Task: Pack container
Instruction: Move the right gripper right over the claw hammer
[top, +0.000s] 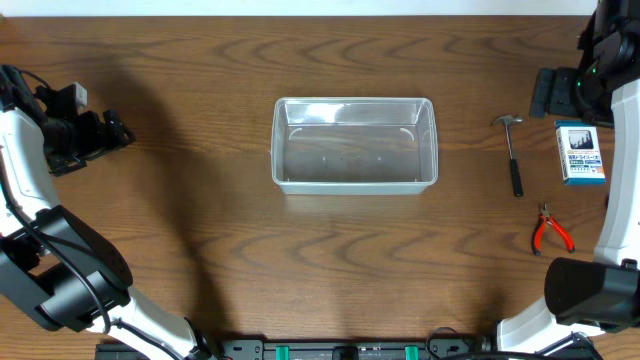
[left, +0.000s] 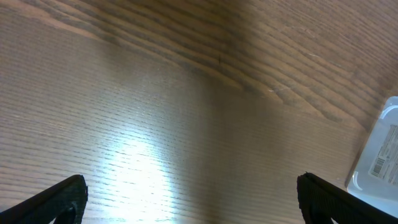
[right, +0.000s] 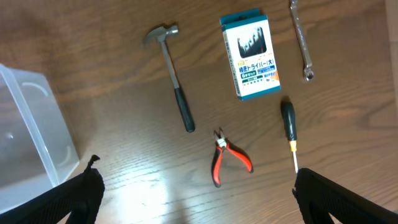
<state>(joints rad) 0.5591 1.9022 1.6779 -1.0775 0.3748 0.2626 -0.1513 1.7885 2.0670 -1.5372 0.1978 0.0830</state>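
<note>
The clear plastic container (top: 352, 186) stands empty at the table's middle. Its corner shows at the right edge of the left wrist view (left: 380, 155) and at the left of the right wrist view (right: 31, 134). My left gripper (top: 116, 133) is open and empty at the far left, over bare wood (left: 193, 190). My right gripper (top: 547, 92) is open and empty at the far right, held high over the tools (right: 196, 183). A hammer (right: 174, 74), red-handled pliers (right: 227, 158), a screwdriver (right: 288, 127) and a wrench (right: 301, 37) lie on the table.
A small blue-and-white box (top: 580, 152) lies right of the hammer (top: 512, 152), with the pliers (top: 551, 230) nearer the front. The box also shows in the right wrist view (right: 254, 55). Arm bases stand at the front left and front right corners.
</note>
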